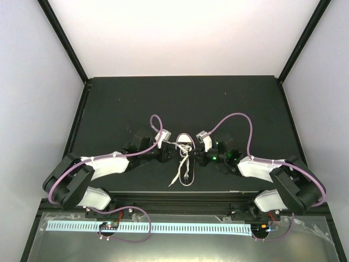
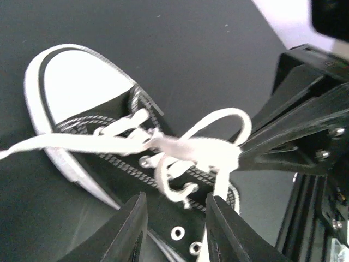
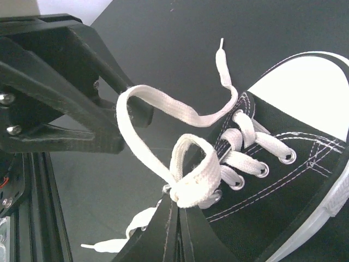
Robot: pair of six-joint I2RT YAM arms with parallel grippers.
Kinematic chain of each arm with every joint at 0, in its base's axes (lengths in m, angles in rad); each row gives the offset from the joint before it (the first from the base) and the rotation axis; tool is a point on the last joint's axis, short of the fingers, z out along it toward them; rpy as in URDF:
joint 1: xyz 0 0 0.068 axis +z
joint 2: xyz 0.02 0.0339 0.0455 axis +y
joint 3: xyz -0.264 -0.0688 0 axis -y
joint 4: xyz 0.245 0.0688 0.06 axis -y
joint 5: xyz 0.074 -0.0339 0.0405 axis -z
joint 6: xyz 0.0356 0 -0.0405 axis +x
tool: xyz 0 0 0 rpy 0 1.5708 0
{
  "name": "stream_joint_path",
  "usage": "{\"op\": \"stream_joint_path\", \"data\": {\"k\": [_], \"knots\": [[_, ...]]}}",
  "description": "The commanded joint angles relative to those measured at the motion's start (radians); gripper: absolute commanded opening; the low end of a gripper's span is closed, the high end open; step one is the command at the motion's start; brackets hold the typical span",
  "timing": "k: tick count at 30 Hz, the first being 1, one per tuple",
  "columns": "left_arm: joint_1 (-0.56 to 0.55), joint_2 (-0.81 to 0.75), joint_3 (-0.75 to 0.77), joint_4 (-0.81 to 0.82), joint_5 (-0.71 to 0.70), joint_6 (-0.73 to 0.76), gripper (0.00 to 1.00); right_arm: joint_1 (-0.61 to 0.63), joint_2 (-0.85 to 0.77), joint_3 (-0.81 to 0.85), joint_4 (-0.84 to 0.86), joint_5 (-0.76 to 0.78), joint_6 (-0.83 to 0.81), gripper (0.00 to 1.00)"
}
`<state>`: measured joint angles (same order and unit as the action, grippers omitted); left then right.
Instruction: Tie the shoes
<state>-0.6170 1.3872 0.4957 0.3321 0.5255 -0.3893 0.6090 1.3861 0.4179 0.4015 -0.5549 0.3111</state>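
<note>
— Jaws first, from above: left jaws sit at the sneaker's (image 1: 185, 143) left flank and right jaws at its right. They're too small here to call their state.
— Sneaker's flat on the dark surface (image 1: 120, 103), white toe cap at its far end. A lace end (image 1: 173, 182) trails off its left side.
— Left wrist now: left jaws are spread over the sneaker's eyelets, gripping nothing. Across the tongue, right jaws pinch the laces (image 2: 180, 146).
— Right wrist: right jaws are pressed together on a loop (image 3: 192, 169) just above the tongue. Another strand arcs out toward the left jaws.
</note>
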Motion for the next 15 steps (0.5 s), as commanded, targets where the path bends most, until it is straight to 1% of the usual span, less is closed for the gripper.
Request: {"op": "stream_joint_path", "data": {"k": [1,3,8,11,15], "knots": [[0.016,0.03,0.009,-0.039,-0.045,-0.029,0.3,-0.005,-0.024,-0.003,0.019,0.014,0.004,0.02],[0.016,0.062,0.028,-0.052,-0.045,-0.035,0.28,-0.004,-0.024,-0.002,0.021,0.013,0.006,0.02],[0.016,0.133,0.05,-0.005,-0.002,-0.036,0.28,-0.005,-0.03,-0.004,0.029,0.01,0.018,0.02],[0.016,0.197,0.096,-0.028,-0.004,-0.021,0.27,-0.004,-0.032,-0.001,0.03,0.0,0.021,0.02],[0.016,0.24,0.127,-0.018,-0.024,-0.025,0.26,-0.005,-0.033,-0.001,0.028,-0.004,0.022,0.02]]}}
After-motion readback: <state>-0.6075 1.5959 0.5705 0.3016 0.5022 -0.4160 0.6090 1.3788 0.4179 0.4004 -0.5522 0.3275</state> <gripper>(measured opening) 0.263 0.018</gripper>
